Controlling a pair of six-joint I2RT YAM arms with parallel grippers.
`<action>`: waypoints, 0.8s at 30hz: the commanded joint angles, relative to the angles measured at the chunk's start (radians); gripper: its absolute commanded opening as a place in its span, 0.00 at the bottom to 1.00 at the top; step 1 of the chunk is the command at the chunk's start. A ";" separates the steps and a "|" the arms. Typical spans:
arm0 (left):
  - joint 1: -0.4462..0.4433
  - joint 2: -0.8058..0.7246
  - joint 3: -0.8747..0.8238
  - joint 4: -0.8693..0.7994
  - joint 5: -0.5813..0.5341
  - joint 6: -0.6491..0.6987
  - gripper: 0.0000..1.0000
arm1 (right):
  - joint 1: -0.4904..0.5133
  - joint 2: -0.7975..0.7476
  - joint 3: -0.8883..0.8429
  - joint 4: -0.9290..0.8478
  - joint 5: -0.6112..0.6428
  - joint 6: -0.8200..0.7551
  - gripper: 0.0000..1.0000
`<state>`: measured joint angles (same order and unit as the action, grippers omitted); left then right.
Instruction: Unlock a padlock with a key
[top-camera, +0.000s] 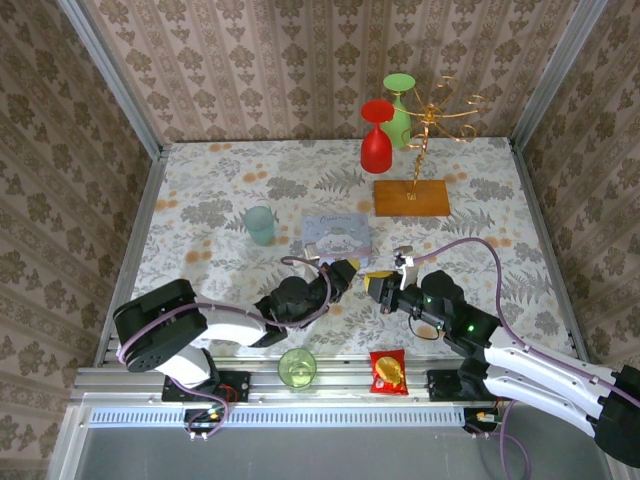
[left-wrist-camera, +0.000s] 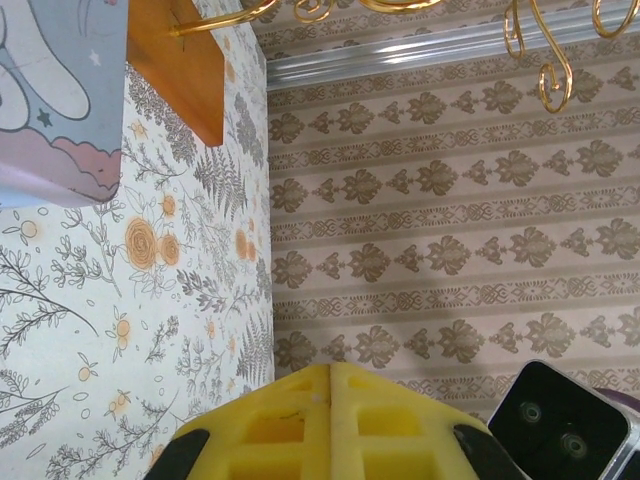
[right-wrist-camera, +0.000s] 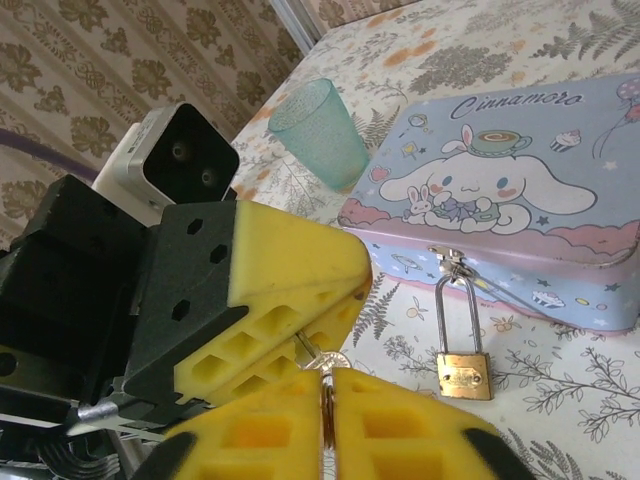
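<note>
The padlock (right-wrist-camera: 463, 375), small and brass-coloured, sits at the lower right of the right wrist view. It hangs by its thin silvery shackle from the clasp of a Cinnamoroll tin (right-wrist-camera: 520, 200) and lies against the flowered tabletop (right-wrist-camera: 560, 390) just below the tin's front edge. Its shackle is closed. In the left half of that view the left gripper (right-wrist-camera: 355, 292) reaches in from the side, its yellow fingers pressed fully together. The left wrist view confirms this: only a seam shows between them. A small silvery key (right-wrist-camera: 325, 365) shows at their tips, where they meet the right gripper (right-wrist-camera: 328, 400) at the bottom edge. The right gripper's fingers stand a narrow slit apart around the metal, and I cannot tell which gripper has hold of the key. A teal plastic cup (right-wrist-camera: 322, 130) stands upright at the upper middle, beside the tin. In the top view both grippers meet just below centre, right under the tin's lower edge, the left gripper (top-camera: 350, 268) almost touching the right gripper (top-camera: 378, 283).
</note>
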<state>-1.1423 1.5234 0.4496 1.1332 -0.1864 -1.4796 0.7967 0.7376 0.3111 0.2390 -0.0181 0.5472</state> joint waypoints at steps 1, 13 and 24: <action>0.016 -0.021 0.051 -0.014 0.055 0.063 0.00 | 0.005 -0.032 0.007 -0.046 -0.005 -0.036 0.71; 0.122 -0.264 0.192 -0.341 0.388 0.546 0.00 | -0.386 0.005 -0.017 0.430 -0.775 0.304 1.00; 0.136 -0.307 0.221 -0.362 0.470 0.601 0.00 | -0.355 0.086 -0.019 0.809 -0.779 0.478 0.94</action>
<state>-1.0126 1.2331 0.6472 0.7761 0.2455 -0.9203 0.4278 0.8185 0.2886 0.9192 -0.7532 0.9695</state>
